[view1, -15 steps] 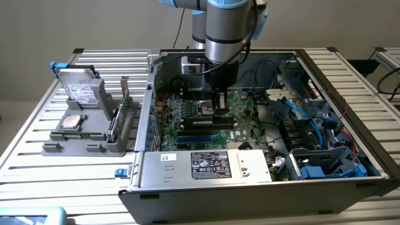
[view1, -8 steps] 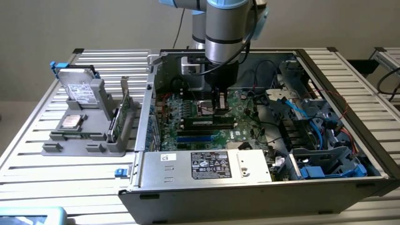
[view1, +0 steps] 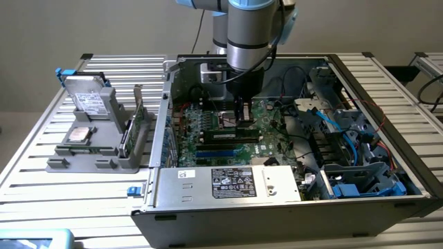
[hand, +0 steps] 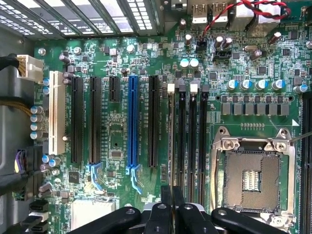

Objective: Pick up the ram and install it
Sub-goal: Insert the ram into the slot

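open computer case (view1: 229, 223) on a slatted table (view1: 41, 155), with the arm reaching down into it. we mark the gripper (view1: 242, 124) low over the motherboard (view1: 273, 116), beside the row of memory slots (hand: 191, 146).

the ram (view1: 229, 136) stands on its long edge in the exterior view, its chips and pale label facing the camera, in line with a slot and directly under the fingertips. in the wrist view we see the ram (hand: 171, 146) edge-on, as a thin strip lying along the memory slot farthest from the empty cpu socket (hand: 253, 175). the strip runs in between the two dark fingers of the gripper (hand: 171, 187). the fingers are drawn together to a narrow gap around the stick's upper edge, and we read this as a grip on it.

state of the work, as we judge it: the pick-up is done, since the stick is inside the case and not on the grey fixture (view1: 90, 155) outside it. the stick has been brought to its slot and at least entered there. we cannot tell whether it is pressed fully home or whether the white end latch (hand: 170, 88) has snapped shut. the gripper has not let go, so the installation is not yet shown complete.
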Controlling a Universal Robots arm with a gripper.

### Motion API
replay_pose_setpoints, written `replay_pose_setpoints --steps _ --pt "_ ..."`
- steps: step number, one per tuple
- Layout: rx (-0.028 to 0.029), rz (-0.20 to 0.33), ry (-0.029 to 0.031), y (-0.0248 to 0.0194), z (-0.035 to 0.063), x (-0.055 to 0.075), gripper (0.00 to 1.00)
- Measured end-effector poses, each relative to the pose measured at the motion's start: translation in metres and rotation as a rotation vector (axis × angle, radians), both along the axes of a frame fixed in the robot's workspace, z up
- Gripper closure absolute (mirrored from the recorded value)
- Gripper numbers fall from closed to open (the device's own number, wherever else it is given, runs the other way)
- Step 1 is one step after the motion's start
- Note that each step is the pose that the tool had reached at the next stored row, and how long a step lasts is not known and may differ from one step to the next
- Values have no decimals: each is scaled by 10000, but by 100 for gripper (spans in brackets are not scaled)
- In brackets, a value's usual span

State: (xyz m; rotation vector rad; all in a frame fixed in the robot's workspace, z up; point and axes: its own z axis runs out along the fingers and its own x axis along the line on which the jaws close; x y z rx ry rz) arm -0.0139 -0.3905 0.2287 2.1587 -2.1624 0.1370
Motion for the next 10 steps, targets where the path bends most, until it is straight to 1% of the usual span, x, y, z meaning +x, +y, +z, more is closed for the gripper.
replay_pose_setpoints --steps 10 --pt "-2 56 1 4 -18 -6 87"
